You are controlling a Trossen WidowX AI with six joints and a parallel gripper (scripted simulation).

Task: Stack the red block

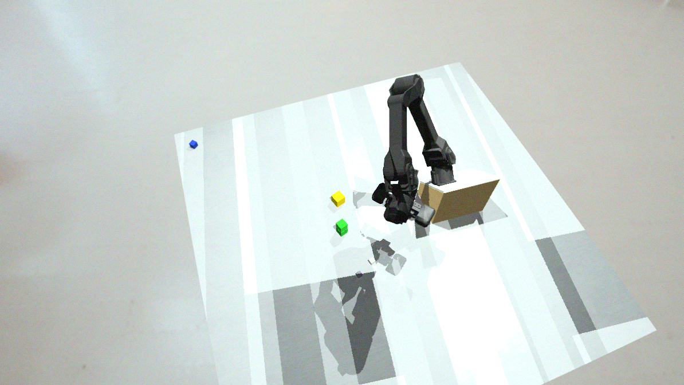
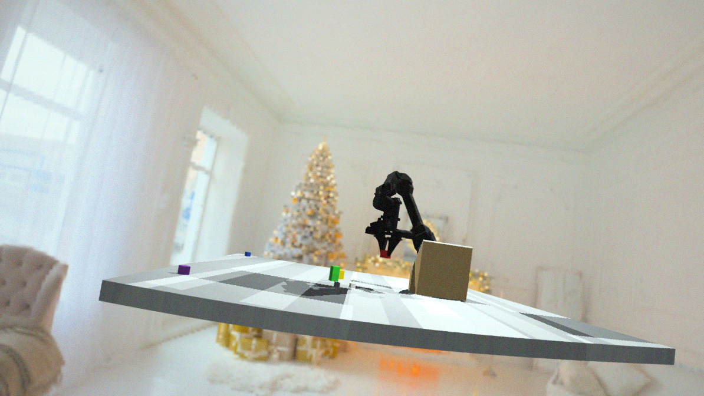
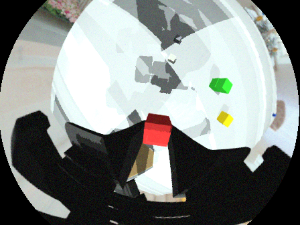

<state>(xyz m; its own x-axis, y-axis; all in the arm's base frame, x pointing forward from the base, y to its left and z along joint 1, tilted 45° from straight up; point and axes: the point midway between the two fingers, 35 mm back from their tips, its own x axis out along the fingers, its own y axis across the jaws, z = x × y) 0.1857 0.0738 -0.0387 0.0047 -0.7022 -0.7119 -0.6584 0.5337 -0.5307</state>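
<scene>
Striped grey and white, the worktop (image 2: 275,307) lies well below my end effector (image 2: 385,251), which is clamped on the red block (image 3: 157,130) and holds it in the air beside the brown box (image 2: 440,269). I judge the carry is in hand: next I must travel over the green tower (image 1: 341,226), near the yellow block (image 1: 337,198), and lower gently.
</scene>
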